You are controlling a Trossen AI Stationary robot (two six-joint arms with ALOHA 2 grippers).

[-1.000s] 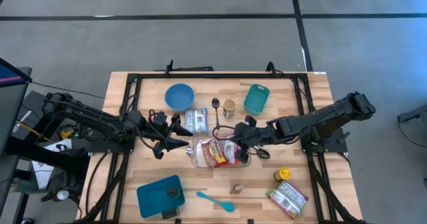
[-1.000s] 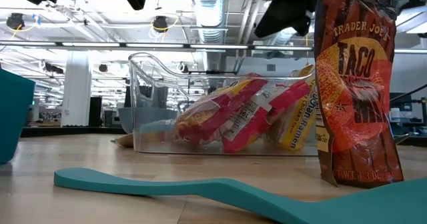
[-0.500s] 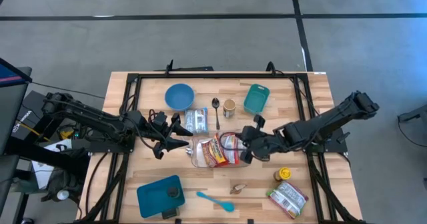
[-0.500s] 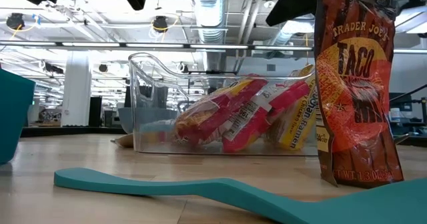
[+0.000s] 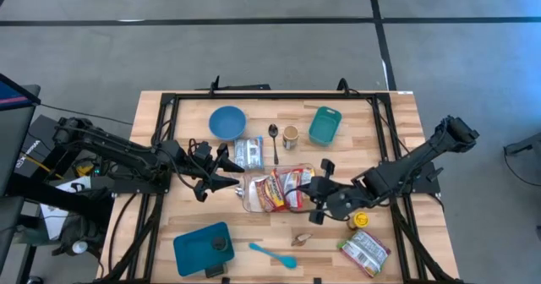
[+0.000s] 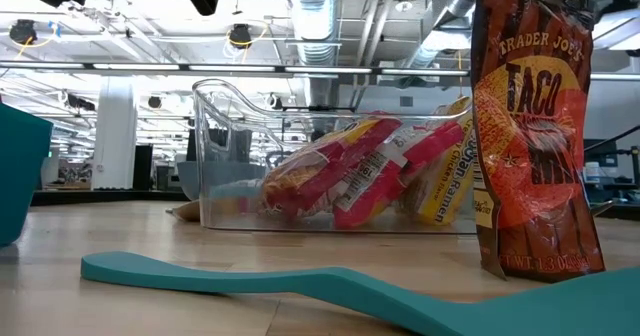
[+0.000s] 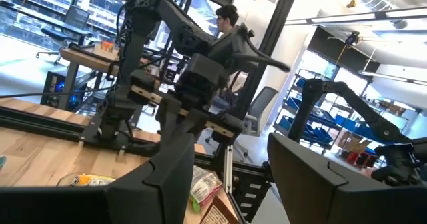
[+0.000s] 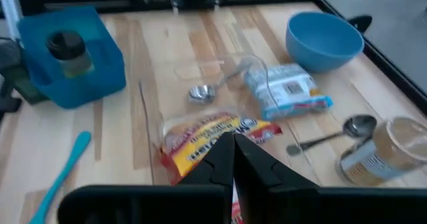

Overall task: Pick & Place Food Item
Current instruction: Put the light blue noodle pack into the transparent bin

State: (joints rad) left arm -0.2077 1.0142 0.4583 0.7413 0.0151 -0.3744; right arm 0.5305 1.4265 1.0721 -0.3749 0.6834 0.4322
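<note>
Right pincer (image 5: 319, 201), pressed together and empty, is withdrawing toward lower right of the high view, leaving ramen packets (image 5: 277, 191) in the clear bin (image 5: 247, 198) mid-frame; placement looks done, next fetching another item.

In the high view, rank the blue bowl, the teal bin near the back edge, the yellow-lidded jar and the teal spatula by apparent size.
1. blue bowl
2. teal bin, close to the bowl
3. teal spatula, long but thin
4. yellow-lidded jar

clear plastic bin (image 6: 240, 156), glossy packets (image 6: 360, 176), wooden table (image 5: 397, 123)
</note>
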